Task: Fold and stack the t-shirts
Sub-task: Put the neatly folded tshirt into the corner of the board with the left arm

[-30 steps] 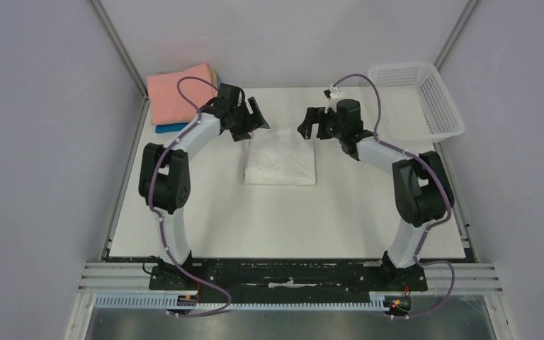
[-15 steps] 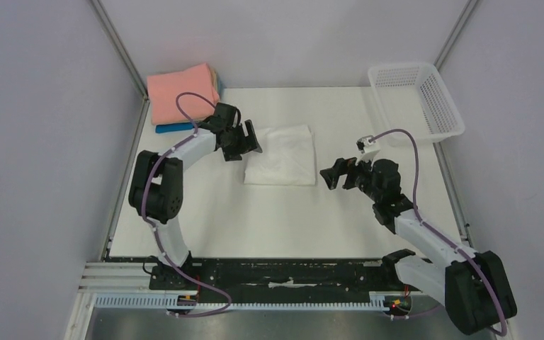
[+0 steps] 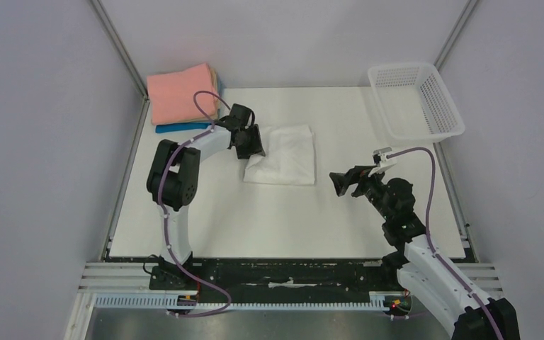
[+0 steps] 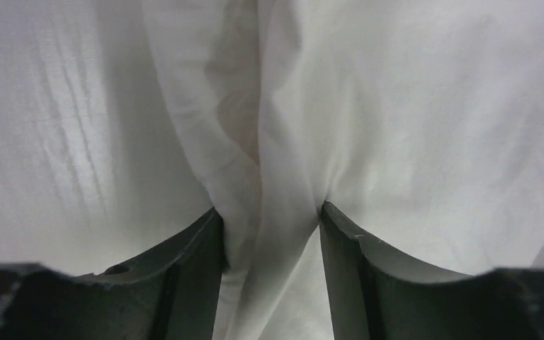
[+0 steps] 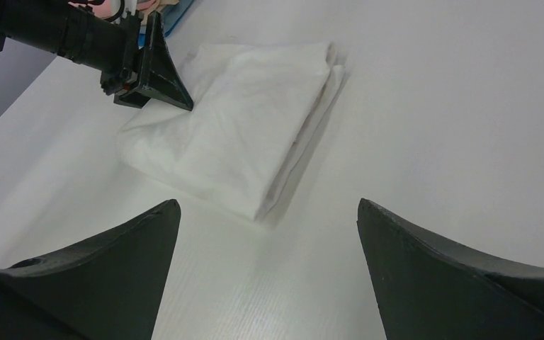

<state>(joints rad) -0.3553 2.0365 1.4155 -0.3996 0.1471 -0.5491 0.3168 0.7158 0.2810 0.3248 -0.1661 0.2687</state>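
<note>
The white shirt (image 3: 288, 154) lies folded in the middle of the table (image 3: 255, 219). It looks soft, light and limp, likely to sag and spill open unless it is taken by a thick folded edge. The left fingers (image 3: 253, 147) pinch a ridge of cloth at its left edge. The right fingers (image 3: 339, 183) stand spread and empty, off to its right and clear of it. The stack (image 3: 182, 97) sits at the far-left corner.

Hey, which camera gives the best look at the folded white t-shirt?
The right wrist view: the whole white t-shirt shows, folded, its layered edges clear. The top external view shows it whole but small. The left wrist view shows only a fold bunched between the fingers of the left gripper.
</note>
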